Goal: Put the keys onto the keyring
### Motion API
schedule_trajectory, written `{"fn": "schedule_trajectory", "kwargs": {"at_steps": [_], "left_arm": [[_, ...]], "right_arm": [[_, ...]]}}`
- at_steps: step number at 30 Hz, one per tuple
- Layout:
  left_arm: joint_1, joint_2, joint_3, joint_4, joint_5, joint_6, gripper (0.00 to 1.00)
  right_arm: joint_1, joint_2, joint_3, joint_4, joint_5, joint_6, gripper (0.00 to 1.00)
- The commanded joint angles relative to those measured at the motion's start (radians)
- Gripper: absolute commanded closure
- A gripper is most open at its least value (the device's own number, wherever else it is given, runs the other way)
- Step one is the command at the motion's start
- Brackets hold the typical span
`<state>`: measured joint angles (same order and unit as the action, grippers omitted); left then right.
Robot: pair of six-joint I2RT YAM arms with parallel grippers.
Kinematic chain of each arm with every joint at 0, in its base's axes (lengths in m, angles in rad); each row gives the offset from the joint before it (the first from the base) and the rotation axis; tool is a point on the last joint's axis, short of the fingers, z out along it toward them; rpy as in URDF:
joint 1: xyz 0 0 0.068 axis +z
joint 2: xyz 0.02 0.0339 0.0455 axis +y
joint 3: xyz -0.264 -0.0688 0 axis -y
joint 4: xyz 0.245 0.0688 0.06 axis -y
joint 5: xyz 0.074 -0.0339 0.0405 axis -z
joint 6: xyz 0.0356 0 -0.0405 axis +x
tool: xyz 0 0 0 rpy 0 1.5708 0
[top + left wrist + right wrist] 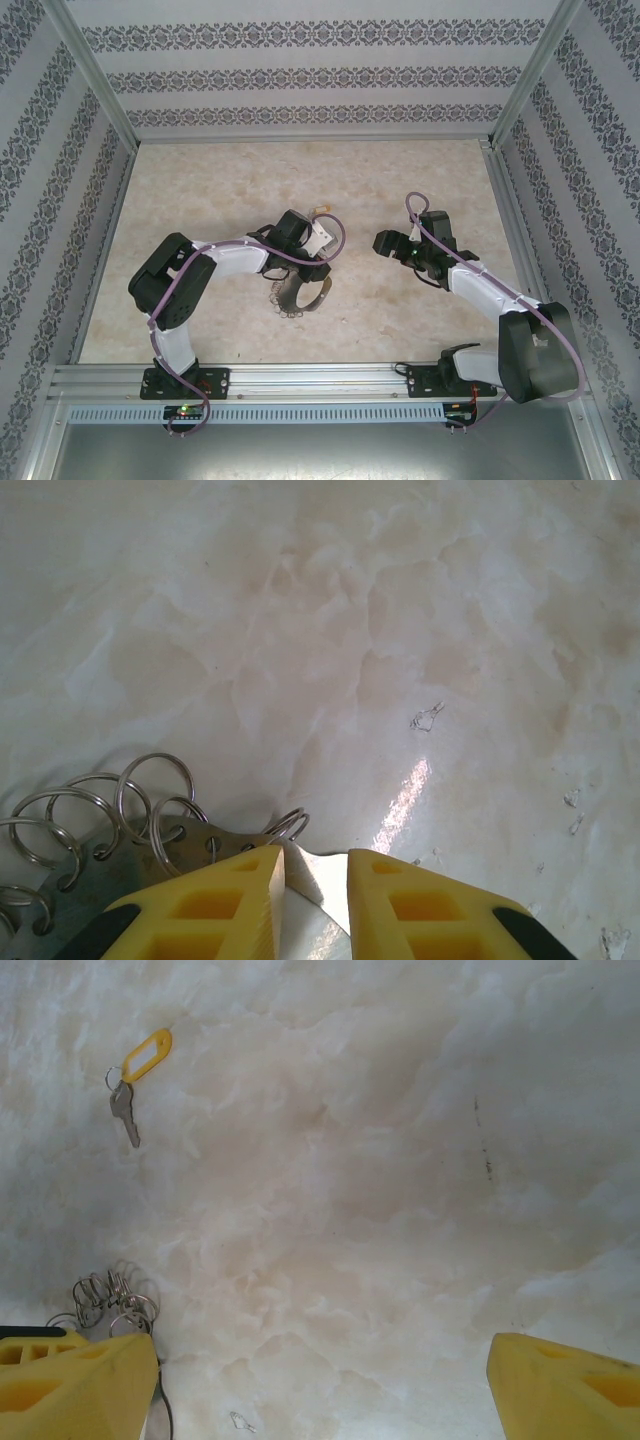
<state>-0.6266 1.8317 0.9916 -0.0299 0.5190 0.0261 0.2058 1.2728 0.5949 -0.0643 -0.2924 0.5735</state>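
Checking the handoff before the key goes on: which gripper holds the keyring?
The left gripper, closed on the keyring at its metal band. The right gripper stands wide open, gripping nothing.

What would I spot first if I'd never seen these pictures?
Bright yellow fingers of the left gripper, pinching the keyring with its bunch of shiny little rings, at the bottom of the left wrist view. Then the key with a yellow tag, lying alone on the pale marbled table, up ahead of the wide-open right gripper.
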Motion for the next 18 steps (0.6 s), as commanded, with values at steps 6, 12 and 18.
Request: {"fn": "schedule_trajectory", "kwargs": {"at_steps": [6, 12, 18], "left_arm": [[-0.004, 0.023, -0.030, 0.042, 0.011, -0.005, 0.72], [-0.005, 0.025, -0.035, 0.071, 0.002, -0.014, 0.73], [-0.004, 0.042, -0.025, 0.084, 0.012, -0.017, 0.77]], "right_arm": [[0.010, 0.011, 0.022, -0.009, 0.022, -0.007, 0.14], [0.010, 0.017, 0.024, -0.009, 0.022, -0.007, 0.14], [0.009, 0.028, 0.023, -0.007, 0.022, -0.007, 0.14]]}}
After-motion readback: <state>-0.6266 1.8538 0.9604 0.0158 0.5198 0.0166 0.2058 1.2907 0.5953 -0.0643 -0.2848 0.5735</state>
